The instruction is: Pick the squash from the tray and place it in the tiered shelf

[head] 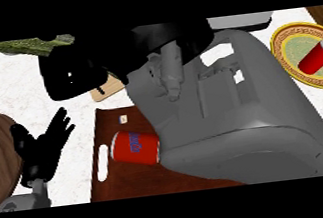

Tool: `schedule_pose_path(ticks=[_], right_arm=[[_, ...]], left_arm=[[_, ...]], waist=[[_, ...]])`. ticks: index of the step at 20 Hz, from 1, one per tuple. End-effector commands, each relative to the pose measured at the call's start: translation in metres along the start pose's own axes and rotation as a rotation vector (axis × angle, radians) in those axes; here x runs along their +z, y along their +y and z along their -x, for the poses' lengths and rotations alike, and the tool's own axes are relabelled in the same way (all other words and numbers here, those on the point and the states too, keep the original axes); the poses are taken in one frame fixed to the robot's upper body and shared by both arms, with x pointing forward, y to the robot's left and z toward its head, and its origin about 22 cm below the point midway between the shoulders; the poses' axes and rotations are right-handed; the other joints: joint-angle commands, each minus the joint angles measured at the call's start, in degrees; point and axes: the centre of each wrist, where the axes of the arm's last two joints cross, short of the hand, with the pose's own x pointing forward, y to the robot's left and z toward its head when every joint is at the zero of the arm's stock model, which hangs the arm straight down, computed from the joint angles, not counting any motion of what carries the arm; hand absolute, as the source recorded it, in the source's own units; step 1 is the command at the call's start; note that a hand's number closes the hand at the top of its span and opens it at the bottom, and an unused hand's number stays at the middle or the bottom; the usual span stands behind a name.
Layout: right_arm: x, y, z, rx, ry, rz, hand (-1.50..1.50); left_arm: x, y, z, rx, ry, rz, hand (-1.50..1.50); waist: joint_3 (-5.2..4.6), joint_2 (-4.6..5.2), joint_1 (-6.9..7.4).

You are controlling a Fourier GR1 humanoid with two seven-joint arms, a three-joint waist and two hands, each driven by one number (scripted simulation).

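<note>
The squash, not clearly seen, is probably firm and smooth, so take it mid-body; the left hand (44,144) rests open at 8 o'clock, and I cannot tell the right hand's (79,76) state.

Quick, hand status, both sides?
Left hand: open, fingers spread, holding nothing, beside the tray.
Right hand: up near the shelf, a dark mass; whether it is open or holding anything cannot be told.

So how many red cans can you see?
2. One can lies on the brown tray; the other lies on the plate at right. The grey arm may hide more.
</note>
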Motion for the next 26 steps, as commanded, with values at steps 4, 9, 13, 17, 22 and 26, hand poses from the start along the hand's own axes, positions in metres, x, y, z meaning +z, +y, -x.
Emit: schedule_pose_path(ticks=[4, 9, 13, 17, 22, 26], right_arm=[[-0.047, -0.043, 0.013, 0.005, 0.049, 0.045, 1.50], [-0.077, -0.049, 0.008, 0.018, 0.026, 0.004, 1.50], [-0.092, -0.026, 0.024, 0.061, 0.026, -0.051, 1.50], [-0.113, -0.023, 0.061, 0.105, 0.013, -0.060, 1.50], [-0.125, -0.005, 0.071, 0.146, 0.017, -0.016, 1.50], [-0.134, -0.004, 0.052, 0.116, 0.040, -0.014, 1.50]], left_arm=[[0.007, 0.002, -0.004, 0.004, 0.038, 0.001, 0.00], [-0.001, -0.018, 0.013, 0.000, 0.062, 0.017, 0.00], [-0.017, 0.003, 0.006, 0.000, 0.059, -0.016, 0.00], [-0.006, -0.014, 0.012, -0.008, 0.046, 0.005, 0.00], [-0.006, -0.013, -0.001, 0.001, 0.033, 0.013, 0.00], [-0.005, -0.018, -0.002, -0.021, 0.035, 0.022, 0.00]], waist=[[-0.28, 0.29, 0.25], [-0.34, 0.53, 0.44], [-0.37, 0.65, 0.01], [-0.36, 0.95, 1.08], [-0.35, 0.91, 1.35], [-0.38, 1.01, 1.90]])
